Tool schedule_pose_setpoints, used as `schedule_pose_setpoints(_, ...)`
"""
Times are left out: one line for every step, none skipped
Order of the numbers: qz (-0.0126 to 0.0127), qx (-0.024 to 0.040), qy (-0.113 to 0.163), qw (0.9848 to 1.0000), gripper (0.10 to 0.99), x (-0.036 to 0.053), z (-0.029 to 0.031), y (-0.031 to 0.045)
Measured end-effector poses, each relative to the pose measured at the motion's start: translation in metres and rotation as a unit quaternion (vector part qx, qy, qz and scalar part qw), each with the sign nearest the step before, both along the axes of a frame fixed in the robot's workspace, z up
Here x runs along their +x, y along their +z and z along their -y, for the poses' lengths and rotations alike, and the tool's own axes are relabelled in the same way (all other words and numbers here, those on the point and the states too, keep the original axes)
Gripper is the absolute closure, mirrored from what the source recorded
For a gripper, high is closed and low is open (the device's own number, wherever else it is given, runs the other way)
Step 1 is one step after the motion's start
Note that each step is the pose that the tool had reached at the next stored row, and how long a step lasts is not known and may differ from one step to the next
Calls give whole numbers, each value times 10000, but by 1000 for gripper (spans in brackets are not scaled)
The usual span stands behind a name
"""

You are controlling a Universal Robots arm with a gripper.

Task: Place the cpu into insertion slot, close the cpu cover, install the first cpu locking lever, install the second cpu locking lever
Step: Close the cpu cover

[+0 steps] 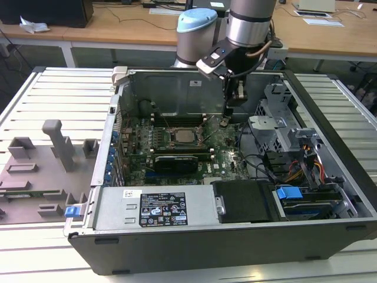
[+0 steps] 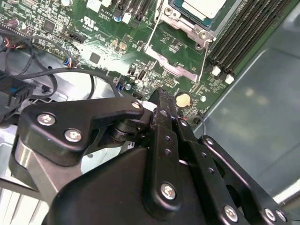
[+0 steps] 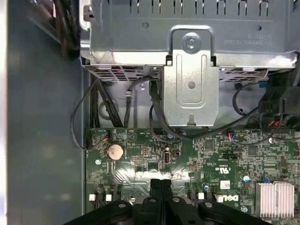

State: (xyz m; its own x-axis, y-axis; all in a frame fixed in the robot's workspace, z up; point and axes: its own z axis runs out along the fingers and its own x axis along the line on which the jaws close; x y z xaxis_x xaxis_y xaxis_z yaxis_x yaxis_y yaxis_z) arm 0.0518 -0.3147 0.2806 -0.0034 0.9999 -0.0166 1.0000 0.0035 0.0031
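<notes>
Exterior view, one cpu (image 1: pixel 182 135) in one insertion slot (image 1: pixel 171 139), one end effector (image 1: pixel 228 111) clenched, empty

You had one arm (image 1: pixel 250 23) carrying one claw (image 1: pixel 230 106). One open tower case (image 1: pixel 194 247) sat on the counter (image 1: pixel 59 94), with one motherboard (image 1: pixel 138 147) inside. On that board you had one cpu (image 1: pixel 181 135), one coin cell (image 1: pixel 224 122) and, in the first wrist view, one finned heatsink (image 3: pixel 276 199). One labelled power supply (image 1: pixel 156 207) was in the case. One grey fixture tray (image 1: pixel 35 177) lay beside the case.
</notes>
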Motion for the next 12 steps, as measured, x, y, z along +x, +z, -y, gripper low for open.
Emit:
schedule_pose_setpoints(0,0,0,10000,980,0,0,-21)
schedule_pose_setpoints(0,0,0,10000,980,0,0,-48)
schedule_pose_setpoints(0,1,0,10000,980,0,0,-76)
schedule_pose_setpoints(0,0,-1,10000,980,-6,0,-113)
schedule_pose_setpoints(0,0,0,10000,980,-21,0,-145)
schedule_pose_setpoints(0,0,0,10000,980,-35,0,-184)
schedule_pose_setpoints(0,0,0,10000,980,-36,0,-204)
schedule_pose_setpoints(0,1,1,10000,980,-36,0,-240)
schedule_pose_setpoints(0,0,0,10000,980,-38,0,-260)
schedule_pose_setpoints(0,0,-1,10000,980,-44,0,-276)
schedule_pose_setpoints(0,0,-1,10000,980,-88,0,-295)
schedule_pose_setpoints(0,2,0,10000,980,-136,0,-300)
